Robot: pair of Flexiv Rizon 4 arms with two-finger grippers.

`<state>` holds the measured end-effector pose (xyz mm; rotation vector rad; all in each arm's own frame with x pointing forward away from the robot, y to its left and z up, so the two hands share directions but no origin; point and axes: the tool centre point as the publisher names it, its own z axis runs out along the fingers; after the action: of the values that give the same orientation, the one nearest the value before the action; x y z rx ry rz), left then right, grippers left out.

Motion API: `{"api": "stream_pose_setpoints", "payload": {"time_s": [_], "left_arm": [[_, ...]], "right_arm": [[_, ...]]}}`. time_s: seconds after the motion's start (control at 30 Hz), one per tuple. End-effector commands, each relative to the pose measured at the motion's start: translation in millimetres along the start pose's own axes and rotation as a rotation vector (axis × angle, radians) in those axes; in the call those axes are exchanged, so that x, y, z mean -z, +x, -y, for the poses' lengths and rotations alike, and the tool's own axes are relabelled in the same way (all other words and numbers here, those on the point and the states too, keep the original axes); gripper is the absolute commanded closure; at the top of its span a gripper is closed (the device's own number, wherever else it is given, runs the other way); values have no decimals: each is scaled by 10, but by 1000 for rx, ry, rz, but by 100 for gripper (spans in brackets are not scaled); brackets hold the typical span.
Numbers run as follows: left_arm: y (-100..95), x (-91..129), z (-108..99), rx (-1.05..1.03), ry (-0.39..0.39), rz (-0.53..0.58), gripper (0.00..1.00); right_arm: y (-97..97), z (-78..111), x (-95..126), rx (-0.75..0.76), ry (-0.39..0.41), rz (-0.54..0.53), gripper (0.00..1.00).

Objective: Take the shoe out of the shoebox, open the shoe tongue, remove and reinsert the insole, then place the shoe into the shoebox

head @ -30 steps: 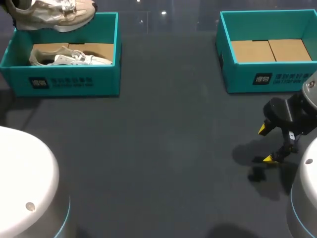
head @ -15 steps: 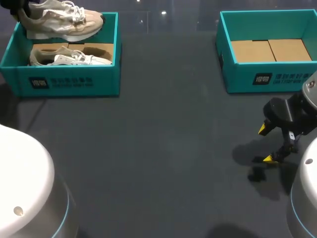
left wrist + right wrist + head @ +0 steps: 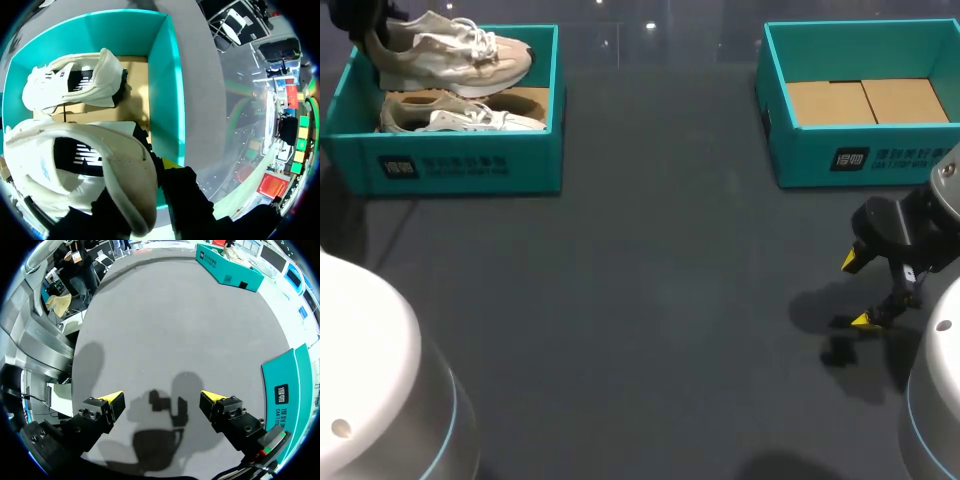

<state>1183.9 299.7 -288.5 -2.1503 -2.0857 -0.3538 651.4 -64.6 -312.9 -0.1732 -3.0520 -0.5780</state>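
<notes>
One sneaker point(image 3: 455, 55) hangs heel-clamped in the left tool point(image 3: 152, 172) above the teal shoebox point(image 3: 460, 165), best lifted clear of its wall, right tool point(image 3: 162, 399) gaping empty.

In the left wrist view the shoe point(image 3: 85, 165) covers most of the left gripper point(image 3: 150, 185). One yellow fingertip point(image 3: 170, 163) shows beside the heel and the other is hidden (the shoe's far end runs out of view). In the head view that gripper is cut off at the corner, and the right-hand box point(image 3: 860, 165) by the edge.
</notes>
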Motion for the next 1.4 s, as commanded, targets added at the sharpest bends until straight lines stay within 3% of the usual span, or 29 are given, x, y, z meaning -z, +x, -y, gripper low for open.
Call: {"api": "stream_pose_setpoints", "payload": {"time_s": [0.03, 0.63, 1.4], "left_arm": [[-34, -61, -6, 13, 1, -11, 100], [-111, -357, -60, 84, 76, -11, 100], [-347, -581, -80, 52, 90, -47, 100]], "right_arm": [[20, 4, 3, 0, 2, 3, 0], [20, 4, 3, 0, 2, 3, 0], [20, 4, 3, 0, 2, 3, 0]]}}
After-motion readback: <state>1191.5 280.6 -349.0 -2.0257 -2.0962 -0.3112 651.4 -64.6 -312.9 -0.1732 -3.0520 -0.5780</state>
